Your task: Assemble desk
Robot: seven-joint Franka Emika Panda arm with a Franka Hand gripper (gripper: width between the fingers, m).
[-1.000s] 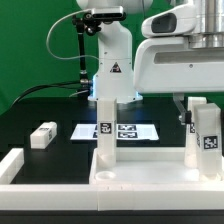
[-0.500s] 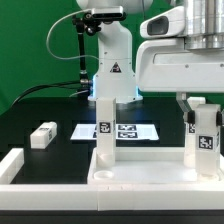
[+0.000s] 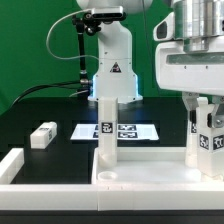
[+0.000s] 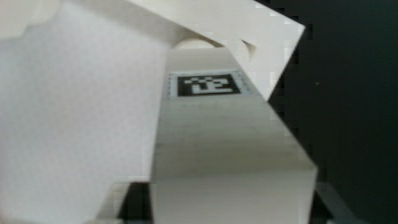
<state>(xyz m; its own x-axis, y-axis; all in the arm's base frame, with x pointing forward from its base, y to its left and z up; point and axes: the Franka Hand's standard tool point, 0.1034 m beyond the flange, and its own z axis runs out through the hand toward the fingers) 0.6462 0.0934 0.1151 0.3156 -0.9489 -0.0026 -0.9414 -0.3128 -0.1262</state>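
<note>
From my remote station: the white Panda arm (image 3: pixel 110 60) stands at the back of the black table (image 3: pixel 60 112), before a green backdrop (image 3: pixel 30 40). Its gripper (image 3: pixel 205 116) hangs over the exterior view's right side. The desk is at the front of the table. Its broad, rimmed tabletop panel (image 3: pixel 145 166) lies flat, just behind a long white border bar (image 3: pixel 12 165) at the exterior view's front.

Behind the panel, the marker board (image 3: pixel 132 131) lies flat on the table, tags up.

Three square white legs stand upright in the panel. The middle leg (image 3: pixel 104 125) rises at the panel's back corner on the exterior view's left, and nothing touches it. The right-hand leg (image 3: pixel 207 146) stands at the corner on the exterior view's right, directly under the gripper, with another leg behind it.

As I read the exterior view, the fingers (image 3: pixel 190 112) are partly closed and press on the upper sides of the right-hand leg, one on each side. The leg's lower half shows below them.

A fourth, loose leg (image 3: pixel 43 135) lies on its side on the table, well apart from the panel, toward the exterior view's left.

In the wrist view, the right-hand leg (image 4: pixel 214 150) fills most of the picture. One small black-and-white tag (image 4: pixel 205 83) sits on its shaded face. I cannot make out the finger pads there.
</note>
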